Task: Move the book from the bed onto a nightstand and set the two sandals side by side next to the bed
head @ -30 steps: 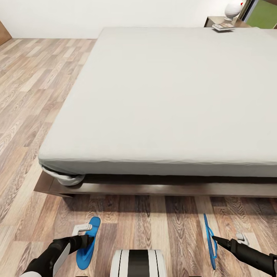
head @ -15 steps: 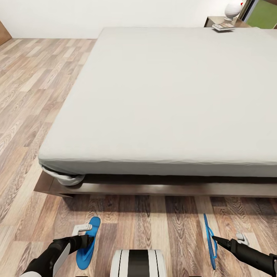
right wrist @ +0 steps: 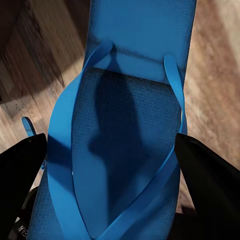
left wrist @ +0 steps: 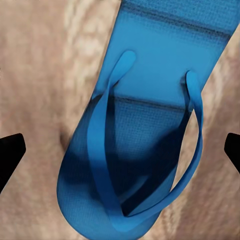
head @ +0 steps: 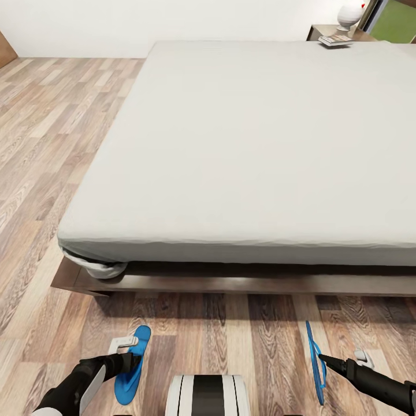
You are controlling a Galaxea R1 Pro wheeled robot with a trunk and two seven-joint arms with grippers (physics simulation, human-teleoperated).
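No movement since the earlier frames: head view is identical, both arms and both sandals sit where they were. Left gripper (head: 132, 363) is low over the wood-plank floor (head: 242, 341) in front of the bed (head: 254, 144), right at the left sandal (head: 132, 365), which lies flat on the floor, sole down, straps up. In the left wrist view the sandal (left wrist: 145, 135) lies between the two black fingertips (left wrist: 10, 155), which are spread wide with floor showing between each tip and the sandal, so the jaws are open and not touching it. Right gripper (head: 321, 359) has the right sandal (head: 315, 361), which shows edge-on in the head view, standing on its side rather than flat. In the right wrist view that sandal (right wrist: 125, 130) fills the gap between the two black fingers (right wrist: 210, 185), both pressed against its edges, so it is pinched. The two sandals are well apart, one at each side of the robot's trunk (head: 208, 396), both near the bed's dark frame. The book (head: 335, 40) lies on the nightstand (head: 323, 30) past the bed's far right corner, beside a white rounded object (head: 349, 14).
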